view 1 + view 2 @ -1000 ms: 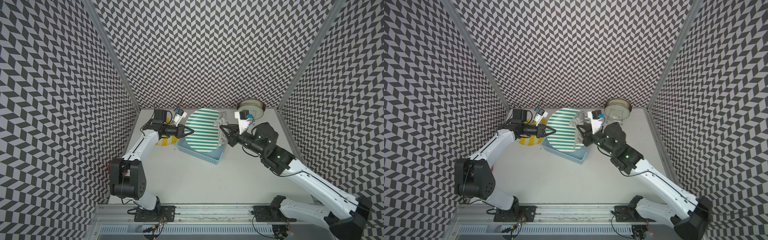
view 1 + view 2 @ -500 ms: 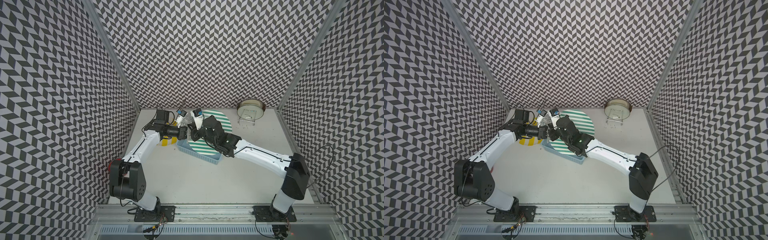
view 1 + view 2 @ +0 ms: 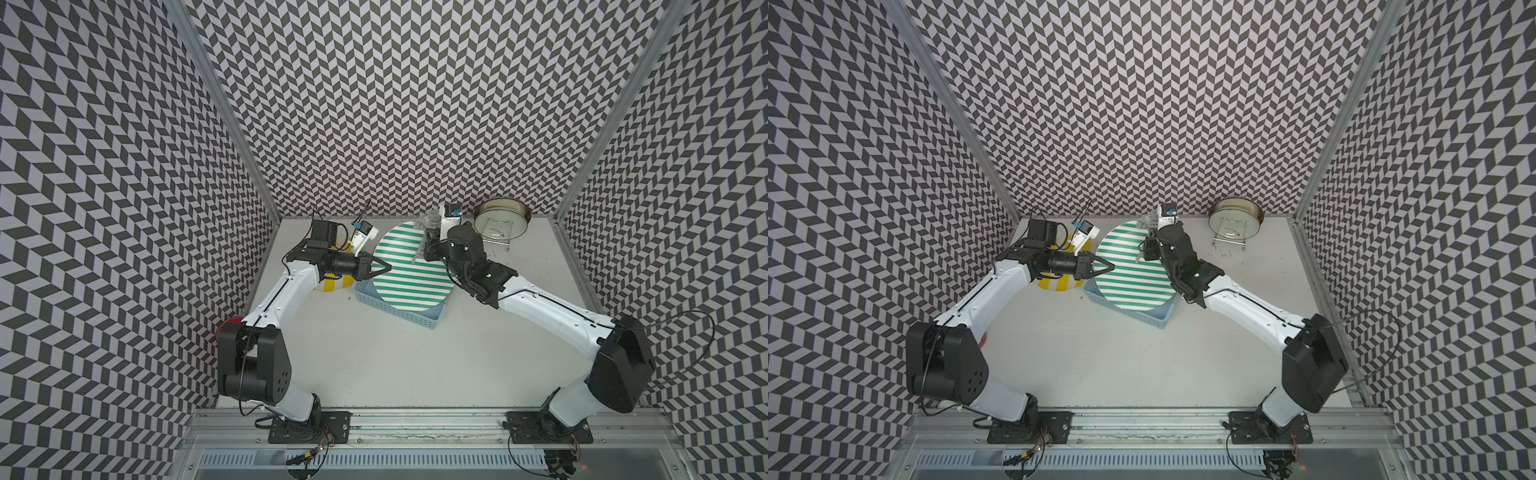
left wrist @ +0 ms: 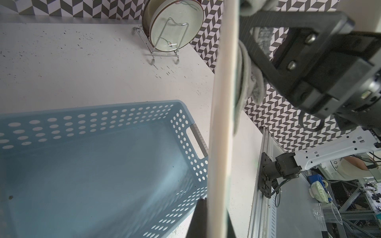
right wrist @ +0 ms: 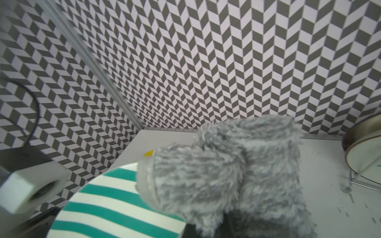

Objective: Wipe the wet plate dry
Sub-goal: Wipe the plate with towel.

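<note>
Right gripper (image 3: pixel 429 242) has swung back from the plate's left side to its upper right edge. You can see it clenched on a fuzzy grey cloth (image 5: pixel 226 175) that presses against the face of the round, glossy, green-and-white striped plate (image 3: pixel 411 274). You've got the plate held tilted above a perforated blue plastic basket (image 3: pixel 419 319), left gripper (image 3: pixel 385 267) pinching its left rim. Further out are a yellow striped plate (image 3: pixel 330 285) flat on the speckled white table (image 3: pixel 395 365) and a pale glazed dish (image 3: pixel 500 216) upright in a wire rack.
</note>
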Controlling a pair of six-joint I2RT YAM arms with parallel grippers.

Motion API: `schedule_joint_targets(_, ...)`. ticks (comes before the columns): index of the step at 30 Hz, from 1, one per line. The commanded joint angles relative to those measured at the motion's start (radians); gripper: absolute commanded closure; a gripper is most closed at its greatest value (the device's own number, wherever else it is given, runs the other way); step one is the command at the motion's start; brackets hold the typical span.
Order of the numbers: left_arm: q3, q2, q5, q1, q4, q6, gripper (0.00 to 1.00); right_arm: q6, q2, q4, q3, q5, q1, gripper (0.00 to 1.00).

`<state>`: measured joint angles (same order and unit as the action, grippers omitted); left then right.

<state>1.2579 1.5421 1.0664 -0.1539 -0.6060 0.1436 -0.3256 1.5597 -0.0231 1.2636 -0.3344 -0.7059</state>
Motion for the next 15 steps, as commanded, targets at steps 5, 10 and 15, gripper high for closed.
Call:
schedule_joint_targets(5, 0.020, -0.076, 0.138, -0.012, 0.079, 0.029, 1.00, -0.071, -0.037, 0.008, -0.057, 0.066, 0.008, 1.00)
schedule_joint_targets(10, 0.014, -0.069, 0.135, -0.016, 0.087, 0.025, 1.00, -0.048, 0.027, -0.024, 0.014, 0.206, -0.072, 1.00)
schedule_joint_targets(15, 0.007, -0.066, 0.130, -0.022, 0.089, 0.025, 1.00, -0.007, 0.150, 0.008, 0.163, 0.296, -0.180, 1.00)
